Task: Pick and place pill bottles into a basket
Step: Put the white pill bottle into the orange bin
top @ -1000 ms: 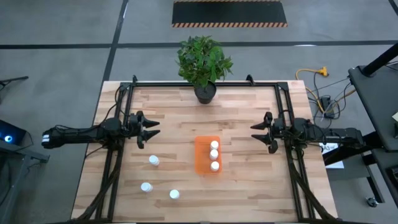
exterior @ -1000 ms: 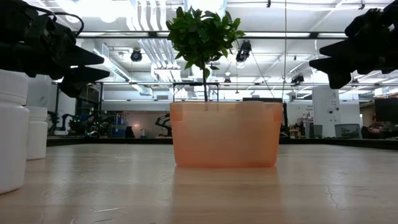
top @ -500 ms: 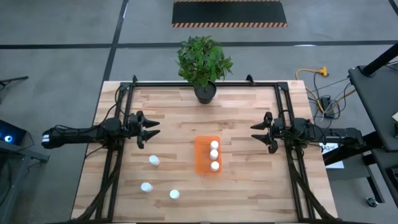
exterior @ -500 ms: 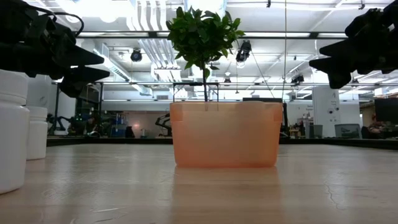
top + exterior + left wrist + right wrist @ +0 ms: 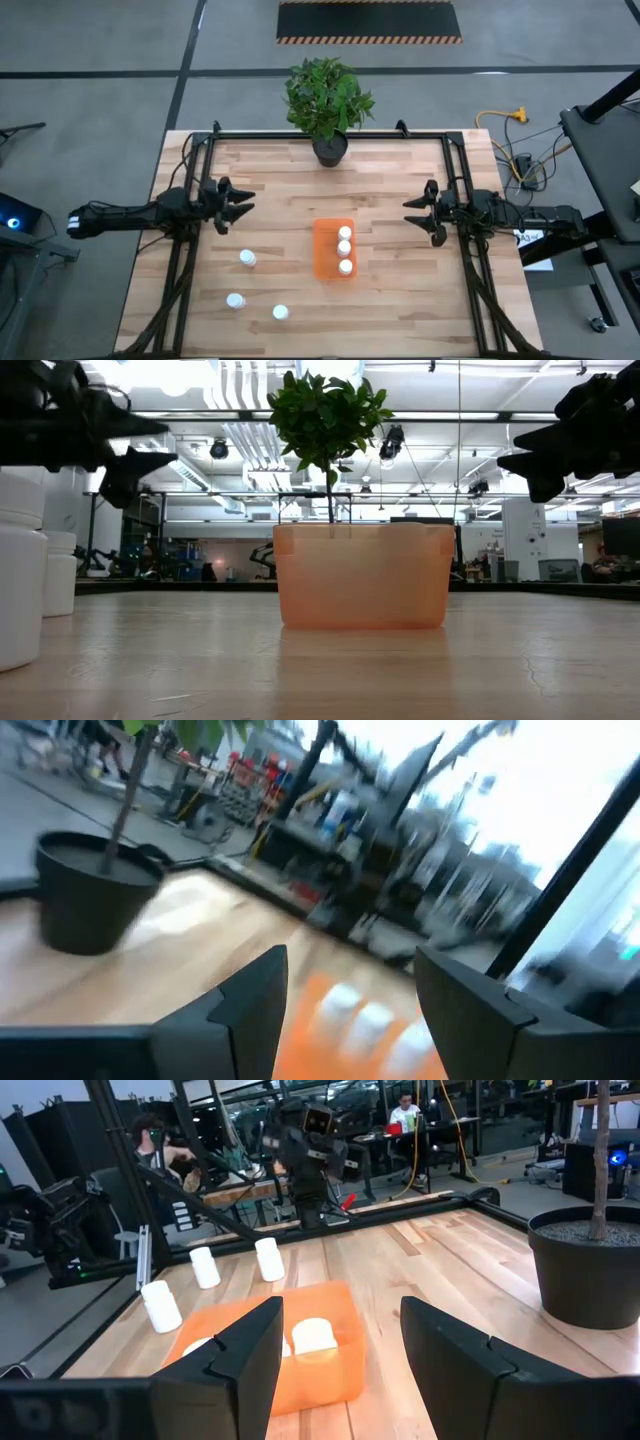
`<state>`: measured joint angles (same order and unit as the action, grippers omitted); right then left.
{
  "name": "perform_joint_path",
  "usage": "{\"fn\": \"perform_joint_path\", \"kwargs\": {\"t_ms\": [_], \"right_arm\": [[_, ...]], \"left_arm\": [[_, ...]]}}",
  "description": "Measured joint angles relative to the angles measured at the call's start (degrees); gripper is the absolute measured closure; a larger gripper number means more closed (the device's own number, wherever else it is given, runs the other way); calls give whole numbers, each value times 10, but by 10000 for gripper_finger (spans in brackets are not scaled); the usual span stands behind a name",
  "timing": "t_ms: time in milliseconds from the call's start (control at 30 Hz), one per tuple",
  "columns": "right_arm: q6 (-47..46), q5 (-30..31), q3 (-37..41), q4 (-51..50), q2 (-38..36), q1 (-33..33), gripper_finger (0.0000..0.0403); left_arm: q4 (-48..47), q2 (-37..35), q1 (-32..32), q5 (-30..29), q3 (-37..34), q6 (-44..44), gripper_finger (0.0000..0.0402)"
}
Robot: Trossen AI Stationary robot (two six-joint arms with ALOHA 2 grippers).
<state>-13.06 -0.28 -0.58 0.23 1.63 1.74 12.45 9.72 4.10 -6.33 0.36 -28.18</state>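
Observation:
The orange basket [image 5: 328,262] sits mid-table with three white pill bottles [image 5: 345,248] standing in a row inside it. Three more pill bottles stand upright on the wood near the front left [image 5: 247,258], [image 5: 235,300], [image 5: 281,313]. My left gripper [image 5: 240,207] hovers open above the table's left side, pointing level toward the basket [image 5: 310,1020]. My right gripper [image 5: 410,212] hovers open on the right side, also level, with the basket [image 5: 330,1370] and a bottle [image 5: 315,1335] ahead of it. Neither has anything between its fingers.
A potted plant [image 5: 328,105] stands at the middle of the far edge in a dark pot [image 5: 590,1270]. A black frame [image 5: 330,134] runs around the tabletop. Bare wood lies between each gripper and the basket. People sit in the room beyond [image 5: 405,1110].
My left gripper has rolled about the line it points along and tipped a little, rising slightly above the table. Its fingers show at a different angle in the high and low views. Bottles and basket have not moved.

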Motion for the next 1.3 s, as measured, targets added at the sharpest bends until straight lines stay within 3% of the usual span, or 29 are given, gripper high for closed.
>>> {"fn": "perform_joint_path", "kwargs": {"t_ms": [200, 533, 700, 1167, 1300], "right_arm": [[0, 0, 0, 0, 0, 0, 211], [0, 0, 0, 0, 0, 0, 211], [0, 0, 0, 0, 0, 0, 211], [0, 0, 0, 0, 0, 0, 211], [0, 0, 0, 0, 0, 0, 211]], "left_arm": [[99, 8, 0, -33, 0, -91, 201], [404, 55, 0, -34, 0, -91, 201], [506, 93, 0, -34, 1, -104, 201], [532, 212, 0, -27, 109, -140, 201], [532, 227, 0, -16, 137, -192, 201]]}}
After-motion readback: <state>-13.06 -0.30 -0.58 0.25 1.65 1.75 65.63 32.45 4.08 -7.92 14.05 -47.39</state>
